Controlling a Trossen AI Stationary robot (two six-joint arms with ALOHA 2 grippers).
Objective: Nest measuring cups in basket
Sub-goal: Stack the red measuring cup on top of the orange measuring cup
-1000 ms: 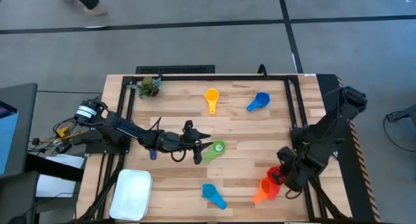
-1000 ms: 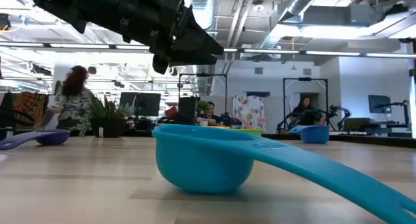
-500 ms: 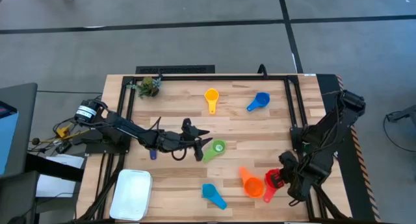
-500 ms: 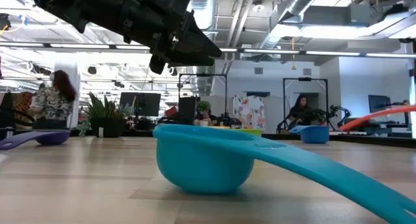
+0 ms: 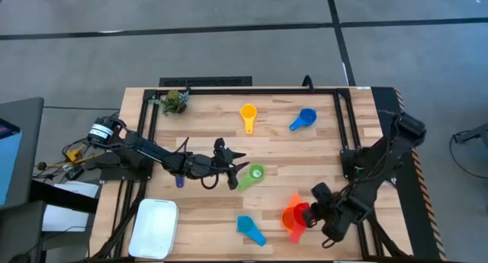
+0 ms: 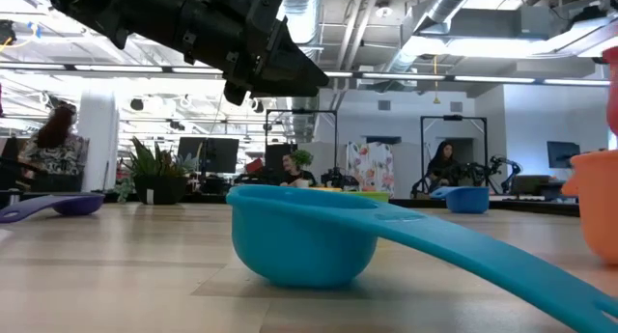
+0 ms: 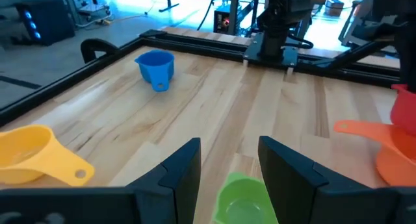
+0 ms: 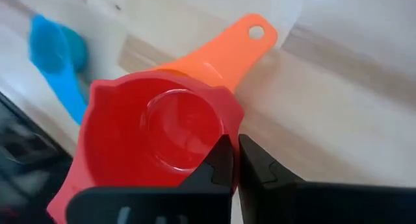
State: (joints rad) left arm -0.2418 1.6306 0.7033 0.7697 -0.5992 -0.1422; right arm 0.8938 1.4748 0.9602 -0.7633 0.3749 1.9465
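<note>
The red measuring cup [image 8: 156, 130] is in my right gripper [image 8: 234, 160], which is shut on it near the table's near right part [image 5: 311, 212]. It hangs over the orange cup [image 5: 292, 215], whose handle [image 8: 240, 45] sticks out beyond it. I cannot tell whether red rests in orange. My left gripper [image 5: 238, 171] hovers open at mid-table, fingers above and just left of the green cup [image 7: 244, 198], not touching it. The light blue cup [image 5: 250, 229], yellow cup [image 5: 248, 114], blue cup [image 5: 303, 120] and dark blue cup [image 5: 179, 181] lie on the wood. The white basket [image 5: 155, 227] sits at the near left corner. My right gripper pinches the red cup by its rim wall [image 8: 227, 130], on the side facing the wrist. The fingers [image 8: 218, 169] come from above, slanting down. The cup is mouth up over the orange cup; its handle [image 8: 62, 198] points away to one side.
A small green plant clump [image 5: 177, 101] sits at the far left corner. A black frame rail [image 5: 252, 90] runs round the tabletop. Bare wood lies between the light blue cup and the basket. People move in the room behind.
My right gripper has carried the red cup toward the table's left, over the orange cup. The orange cup has slid left and turned about, so its handle now points toward the far edge. My left gripper has stayed open by the green cup.
</note>
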